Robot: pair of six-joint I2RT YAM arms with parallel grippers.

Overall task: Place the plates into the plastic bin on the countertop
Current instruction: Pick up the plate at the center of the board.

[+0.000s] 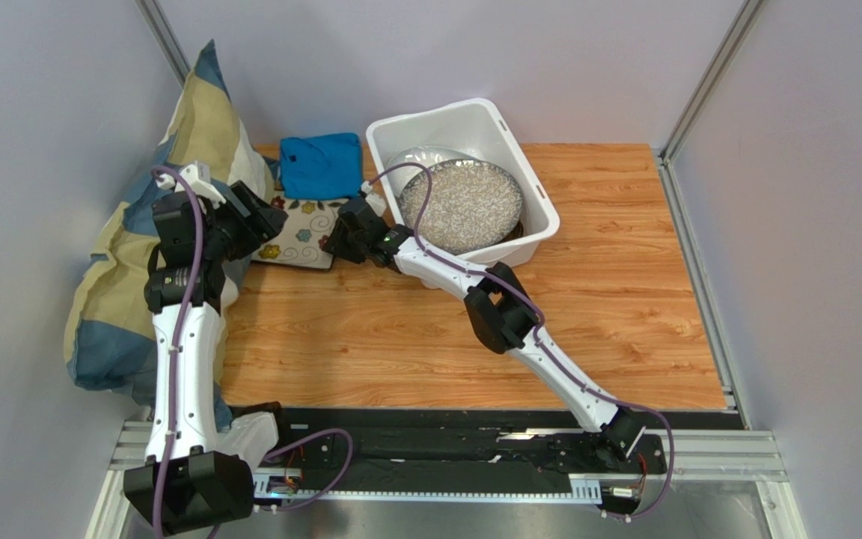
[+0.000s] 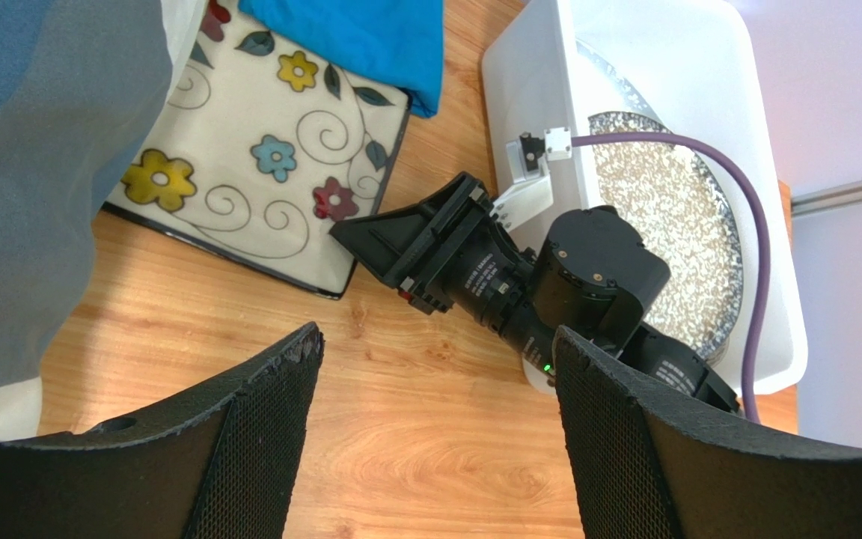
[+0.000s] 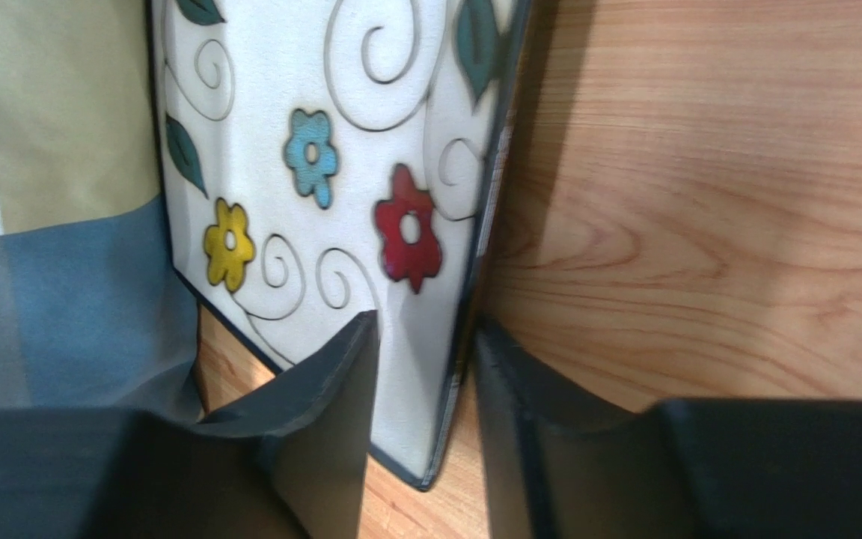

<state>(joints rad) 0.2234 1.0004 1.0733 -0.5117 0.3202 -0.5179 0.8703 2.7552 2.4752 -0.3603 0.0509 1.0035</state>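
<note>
White plastic bin sits at the countertop's far edge, with a grey-speckled plate leaning inside. The floral plate lies near the far-left corner against a pillow, and a blue cloth overlaps its far corner. The right gripper straddles the plate's rim, but I cannot tell if it is pinching. The left gripper is spread apart and empty, hovering close by. Risks: a thin rim hold could let the plate pivot or slip on lift, the cloth could drag along, the plate could clip the bin wall, and the arms are crowded together.
</note>
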